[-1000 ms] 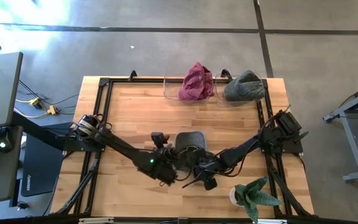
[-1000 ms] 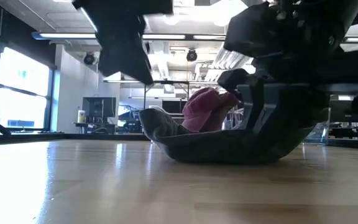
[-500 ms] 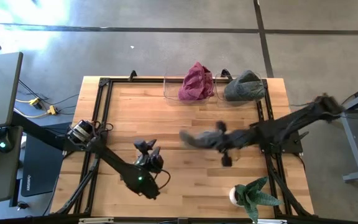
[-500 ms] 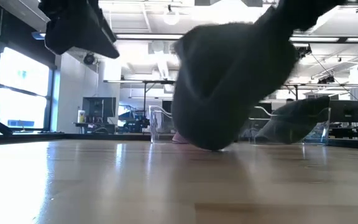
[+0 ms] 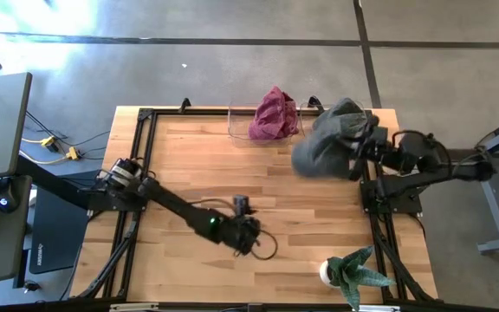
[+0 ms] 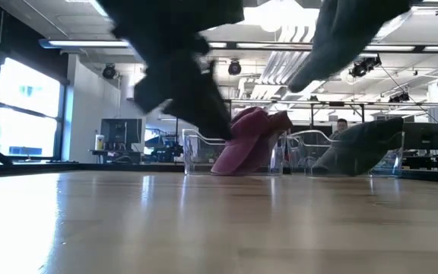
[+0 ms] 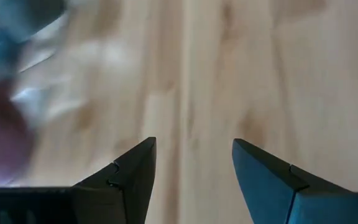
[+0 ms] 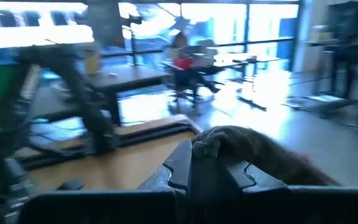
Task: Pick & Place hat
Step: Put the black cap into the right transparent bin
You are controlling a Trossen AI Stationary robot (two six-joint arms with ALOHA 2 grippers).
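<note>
A dark grey hat (image 5: 321,152) hangs in the air over the table's far right part, held by my right gripper (image 5: 359,149), which is shut on it. In the low view the hat (image 6: 346,29) shows high up. It is just in front of a clear bin (image 5: 364,130) that holds another grey hat (image 5: 345,117). A maroon hat (image 5: 273,113) lies in the clear bin (image 5: 236,126) beside it. My left gripper (image 5: 248,234) is open above bare wood near the table's middle (image 7: 194,167). My right gripper pinches a bunched edge of the grey hat (image 8: 215,142) between its two fingers (image 8: 180,167). It reaches in about level from the table's right side. The hat is lifted clear of the table and spreads out beyond the fingers toward the table's left.
Both clear bins stand side by side at the table's far edge. A potted plant (image 5: 351,273) sits at the near right corner. A black frame (image 5: 141,147) runs along the table's sides. Bare wood (image 5: 197,165) lies open left of the hat.
My right gripper has lifted the grey hat off the table's middle and swung it up and toward the far right, close to the right bin. My left gripper came away from the hat, drew back toward the left, then moved right again near the middle.
</note>
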